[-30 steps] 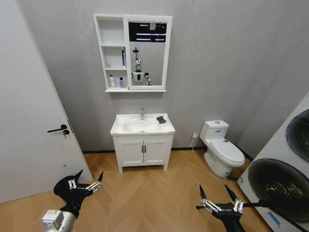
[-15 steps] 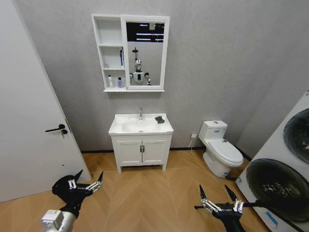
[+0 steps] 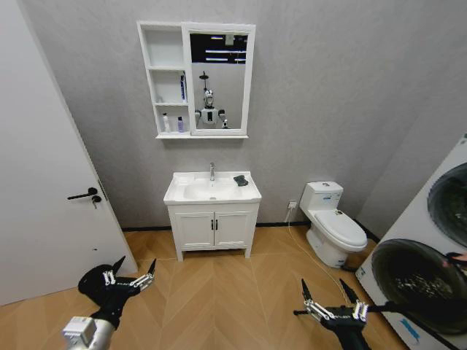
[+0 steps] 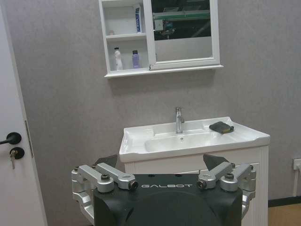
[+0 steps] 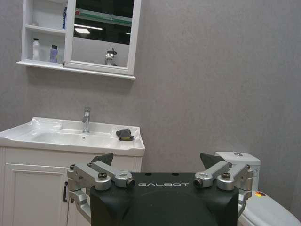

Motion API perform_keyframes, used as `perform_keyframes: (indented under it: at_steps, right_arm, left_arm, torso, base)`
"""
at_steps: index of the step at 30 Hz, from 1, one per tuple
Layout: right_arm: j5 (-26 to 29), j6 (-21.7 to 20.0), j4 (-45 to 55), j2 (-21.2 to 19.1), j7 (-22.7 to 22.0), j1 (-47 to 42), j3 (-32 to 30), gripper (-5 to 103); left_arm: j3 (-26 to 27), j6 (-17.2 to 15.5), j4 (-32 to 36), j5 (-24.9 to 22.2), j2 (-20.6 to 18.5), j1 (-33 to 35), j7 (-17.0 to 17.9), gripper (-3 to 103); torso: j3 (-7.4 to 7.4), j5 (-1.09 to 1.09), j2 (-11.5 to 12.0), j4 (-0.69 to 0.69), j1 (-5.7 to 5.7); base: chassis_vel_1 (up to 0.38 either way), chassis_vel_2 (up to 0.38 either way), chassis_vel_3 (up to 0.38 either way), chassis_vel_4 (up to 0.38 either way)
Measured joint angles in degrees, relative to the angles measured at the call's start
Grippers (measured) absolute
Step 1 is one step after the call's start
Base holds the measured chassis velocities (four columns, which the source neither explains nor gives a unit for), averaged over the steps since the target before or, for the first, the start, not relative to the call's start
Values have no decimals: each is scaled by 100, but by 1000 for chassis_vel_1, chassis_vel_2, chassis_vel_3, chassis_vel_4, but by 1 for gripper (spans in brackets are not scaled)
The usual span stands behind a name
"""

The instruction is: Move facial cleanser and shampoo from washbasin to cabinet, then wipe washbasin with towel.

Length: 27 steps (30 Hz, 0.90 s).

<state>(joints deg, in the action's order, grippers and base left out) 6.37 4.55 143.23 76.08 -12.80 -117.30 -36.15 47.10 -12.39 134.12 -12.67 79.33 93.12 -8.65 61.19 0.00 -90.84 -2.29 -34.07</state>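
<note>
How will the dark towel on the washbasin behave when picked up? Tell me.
The towel looks folded, thick and soft, so it will likely sag and unfold. It probably weighs little. Lying flat on the washbasin rim, it should not roll.

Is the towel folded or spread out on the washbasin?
Folded: the towel lies as a small compact dark bundle on the washbasin rim, on the side of the tap towards the toilet, not spread.

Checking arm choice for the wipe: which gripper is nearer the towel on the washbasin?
Hard to call; the right looks marginally nearer. The towel lies on the washbasin across the floor. The left gripper hangs low to its left, the right gripper low to its right.
</note>
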Motion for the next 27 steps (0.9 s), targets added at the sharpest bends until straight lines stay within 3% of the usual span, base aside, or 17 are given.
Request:
perform_keyframes:
  at_steps: [27]
  right_arm:
    - [0, 0, 0, 0, 0, 0, 0, 100]
  left_arm:
    - [0, 0, 0, 0, 0, 0, 0, 100]
  torso:
    - [0, 0, 0, 0, 0]
  base:
    - [0, 0, 0, 0]
